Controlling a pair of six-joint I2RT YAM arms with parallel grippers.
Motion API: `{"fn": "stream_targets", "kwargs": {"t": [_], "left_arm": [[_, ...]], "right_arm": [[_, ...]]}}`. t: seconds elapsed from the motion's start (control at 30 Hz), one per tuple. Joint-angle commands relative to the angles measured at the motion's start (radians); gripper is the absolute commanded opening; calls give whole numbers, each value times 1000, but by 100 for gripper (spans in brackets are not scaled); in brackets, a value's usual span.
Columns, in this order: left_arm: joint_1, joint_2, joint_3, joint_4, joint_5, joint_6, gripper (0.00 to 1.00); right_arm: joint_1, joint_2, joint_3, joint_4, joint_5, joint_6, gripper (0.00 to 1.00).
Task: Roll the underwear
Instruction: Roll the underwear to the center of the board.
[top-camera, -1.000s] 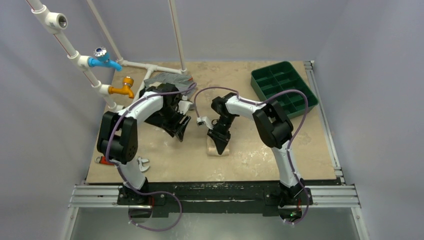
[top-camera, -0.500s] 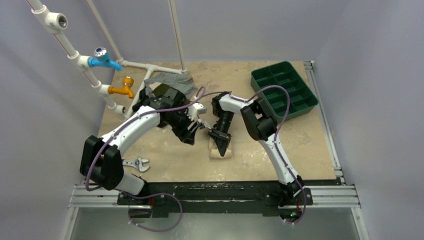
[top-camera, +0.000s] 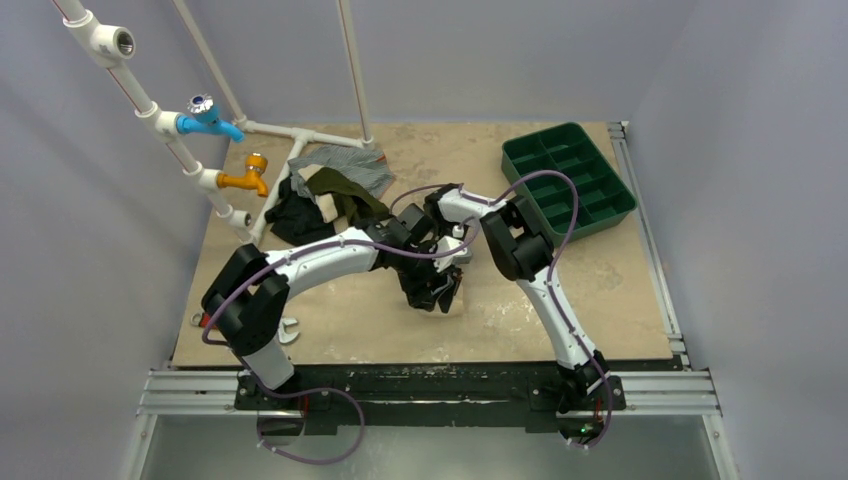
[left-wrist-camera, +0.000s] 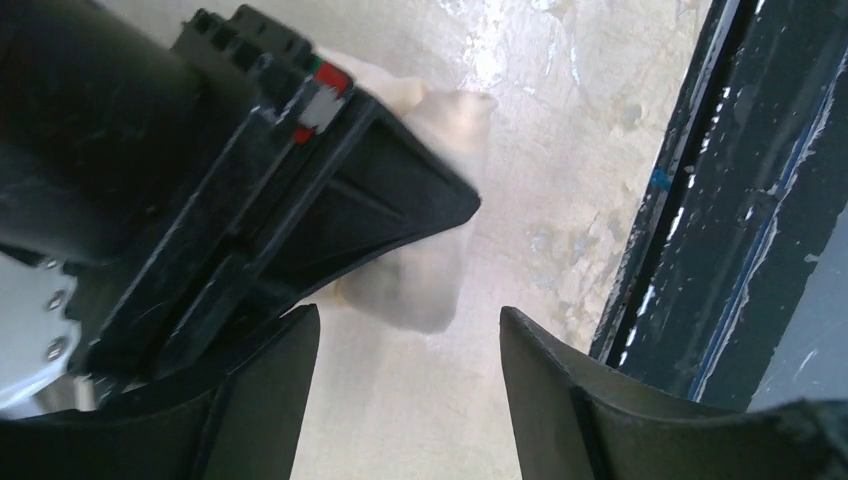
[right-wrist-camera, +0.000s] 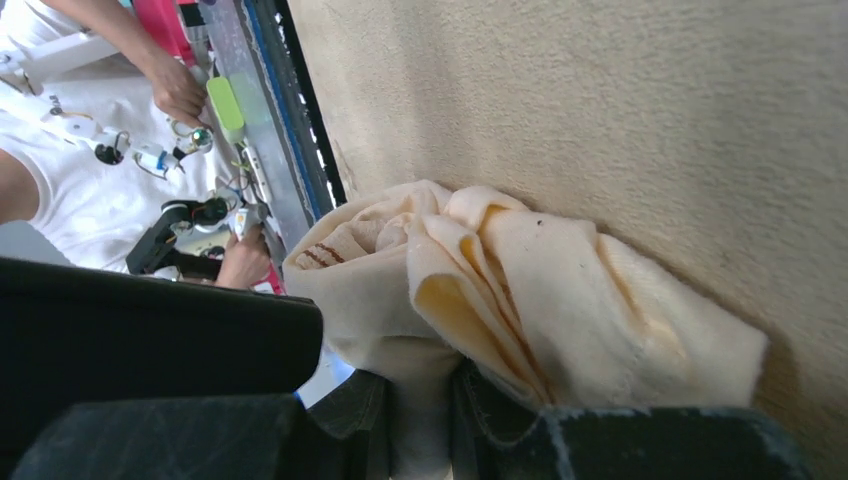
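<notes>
The underwear (right-wrist-camera: 540, 290) is a pale beige-peach bundle, bunched into folds on the tan table. My right gripper (right-wrist-camera: 428, 405) is shut on a fold of it at the table surface. In the left wrist view the underwear (left-wrist-camera: 430, 290) lies just ahead of my open left gripper (left-wrist-camera: 410, 400), half covered by the right gripper's black body (left-wrist-camera: 300, 190). No cloth is between the left fingers. In the top view both grippers, left (top-camera: 425, 297) and right (top-camera: 448, 283), meet at the table's middle and hide the underwear.
A green compartment tray (top-camera: 568, 178) stands at the back right. An olive-green garment (top-camera: 340, 195), a grey striped one (top-camera: 345, 160) and a black one (top-camera: 295, 215) lie at the back left by white pipes with taps (top-camera: 215, 120). A wrench (top-camera: 285, 328) lies front left.
My left arm has swung right from the clothes pile to the underwear, ending next to the right gripper. The right gripper has stayed on the underwear.
</notes>
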Motion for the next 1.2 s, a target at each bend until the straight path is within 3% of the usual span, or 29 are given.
{"fn": "stream_targets", "kwargs": {"t": [0.0,0.57,0.7,1.0,1.17], "left_arm": [[-48,17,6,133,-50,-2,66],[-103,103,-55,248,-108,1,66],[-117,135,-60,267,-113,-10,61],[-118,192,-47,251,-107,-26,25],[-118,206,-42,212,-96,-10,0]], "right_arm": [[3,116,11,228,215,-101,0],[-2,123,21,225,211,-91,0],[-4,125,22,226,209,-90,0],[-12,117,18,237,194,-88,4],[-18,104,5,240,189,-93,13]]}}
